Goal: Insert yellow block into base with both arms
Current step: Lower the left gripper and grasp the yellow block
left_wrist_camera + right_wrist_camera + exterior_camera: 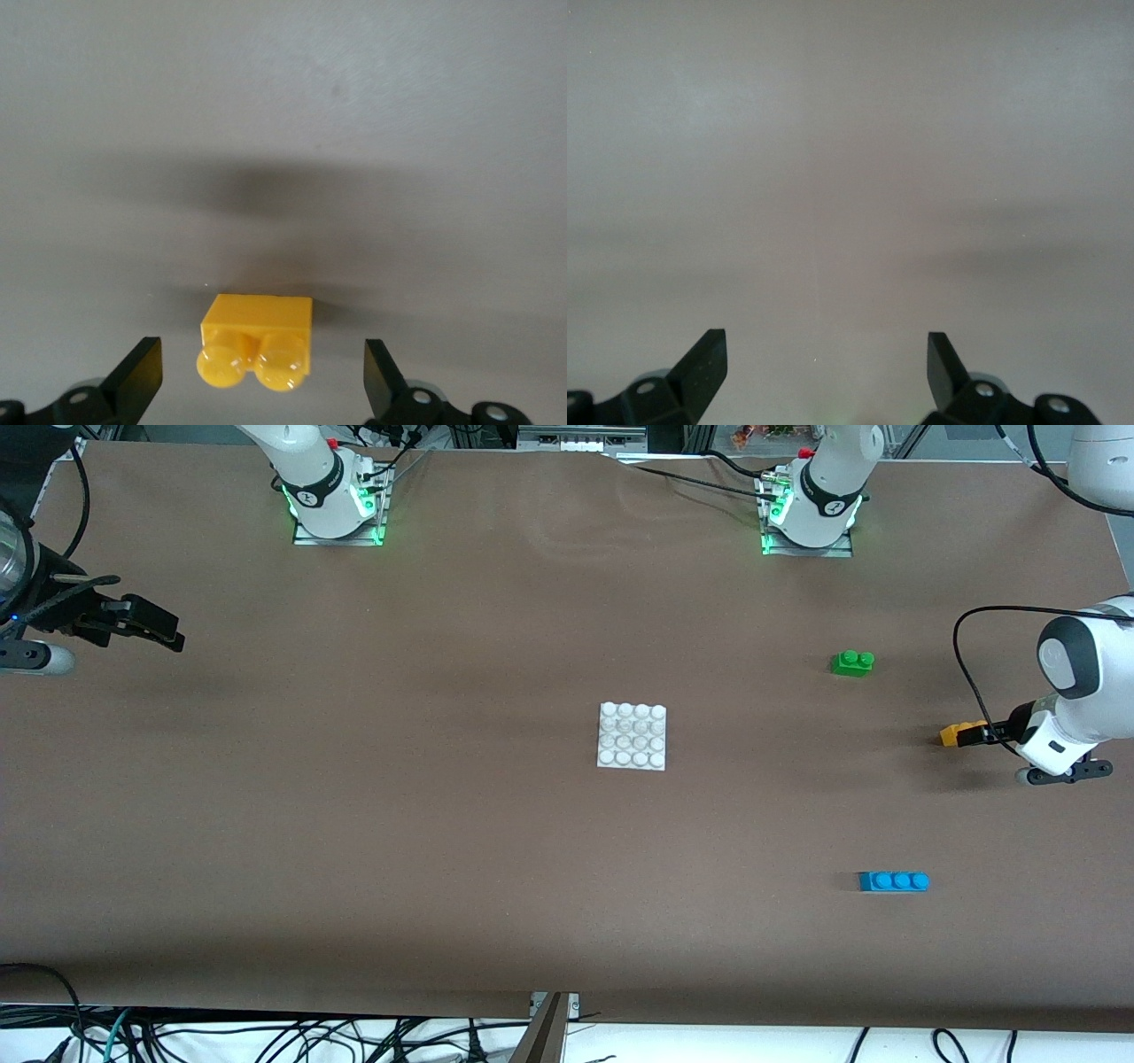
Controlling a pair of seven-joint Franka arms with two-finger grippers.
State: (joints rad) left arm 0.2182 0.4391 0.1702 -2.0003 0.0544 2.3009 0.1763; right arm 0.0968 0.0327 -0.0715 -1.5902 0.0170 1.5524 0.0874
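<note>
No text, label, brand, number or sign is legible anywhere.

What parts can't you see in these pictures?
- Yellow block: front view, the left gripper covers its end; whether they touch is unclear.
- Left wrist view: picture edge cuts off the fingers.
- Right gripper: front view, too dark to separate its fingers.
- Both arms: front view edges crop them.

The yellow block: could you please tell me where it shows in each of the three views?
Front view: yellow block at the left arm's end of the table, at the left pincer.
Left wrist view: low centre, between the open fingers.
Right wrist view: not in it.
Shared landmark: the left pincer.
</note>
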